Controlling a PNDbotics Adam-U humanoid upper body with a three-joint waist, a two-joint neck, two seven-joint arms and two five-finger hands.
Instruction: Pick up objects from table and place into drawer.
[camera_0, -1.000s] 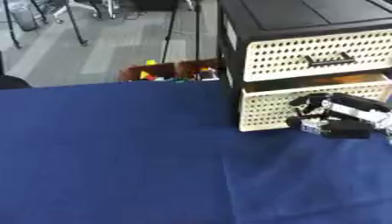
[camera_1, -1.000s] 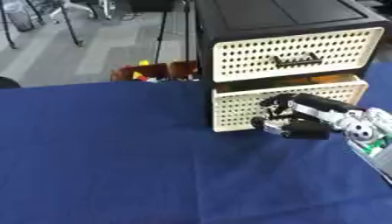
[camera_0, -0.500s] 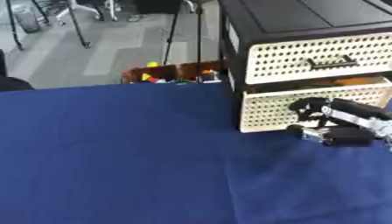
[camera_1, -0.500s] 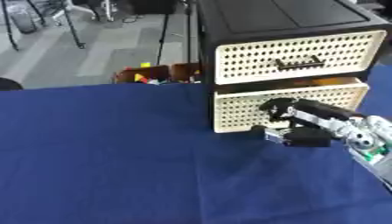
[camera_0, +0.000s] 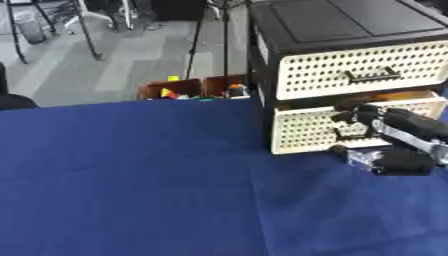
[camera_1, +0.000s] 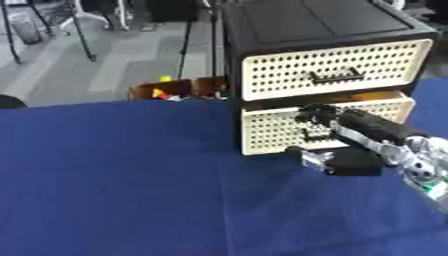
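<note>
My right robot hand (camera_1: 350, 142) reaches in from 4 o'clock, fingers curled at the front of the lower drawer (camera_1: 280, 131), holding nothing; the drawer's length runs across the table (camera_1: 122, 180).

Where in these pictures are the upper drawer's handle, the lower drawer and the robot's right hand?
upper drawer's handle (camera_1: 336, 77), right eye view, middle of the dark bar.
lower drawer (camera_1: 271, 131), right eye view, perforated cream front.
right hand (camera_1: 354, 125), right eye view, back of the hand.

A plain deep-blue cloth covers the worktop (camera_0: 131, 185). The black-framed plastic drawer cabinet (camera_1: 324, 22) has cream fronts patterned with small dark holes. The black-and-silver right robot hand (camera_1: 350, 142) shows against them. Behind, brown boxes (camera_0: 188, 87) hold yellow, red, perhaps green bits.
</note>
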